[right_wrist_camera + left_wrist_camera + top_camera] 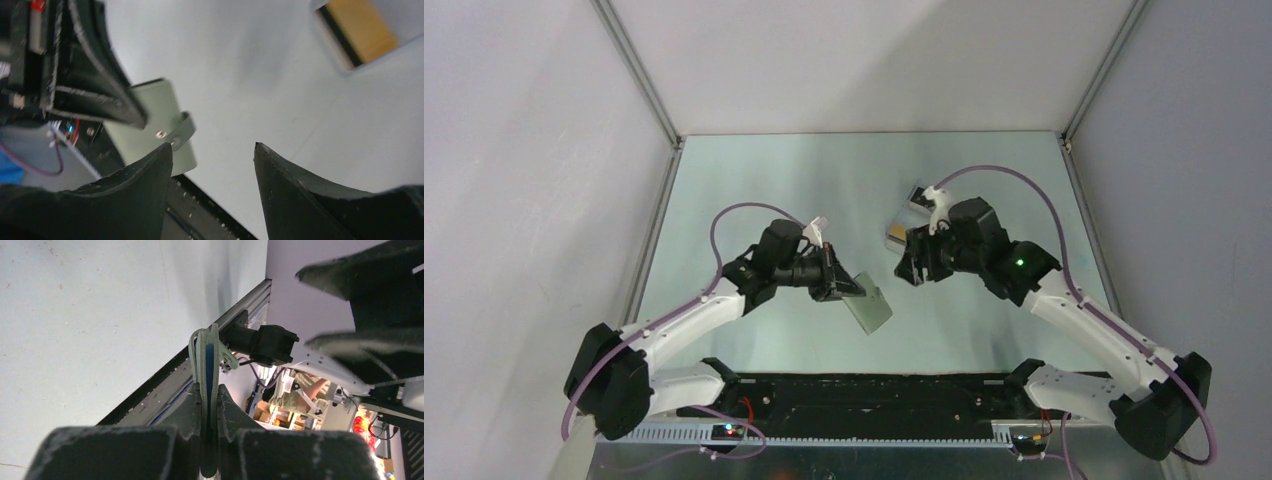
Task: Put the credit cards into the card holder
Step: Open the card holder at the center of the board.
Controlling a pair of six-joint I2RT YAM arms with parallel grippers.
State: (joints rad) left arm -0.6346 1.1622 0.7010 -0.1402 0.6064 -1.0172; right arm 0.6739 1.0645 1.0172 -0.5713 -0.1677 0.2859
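card holder (871,308): grey-green wallet, held off the desk (774,180) between the two arms, seen edge-on in the left wrist view.
holder handling: looks light and fairly stiff. The leaves gape only slightly at the free end, and the bluish inside just shows. It may still flex if pushed, so feed cards straight along the slot.
snap tab (178,132): hangs loose off the front face and could snag an incoming card.
credit cards (359,30): one orange card with a black edge is visible, lying flat near the right arm. I can't tell how many others there are.
card handling: thin, stiff, slick, and flat in a clear tray, so hard to pinch. Best taken by the two long edges or tipped up at an edge.
left pincer (210,392): narrow, clamped on the card holder's upper edge.
right pincer (212,146): wide, nothing between the fingers, pointing towards the holder with the card off to one side.
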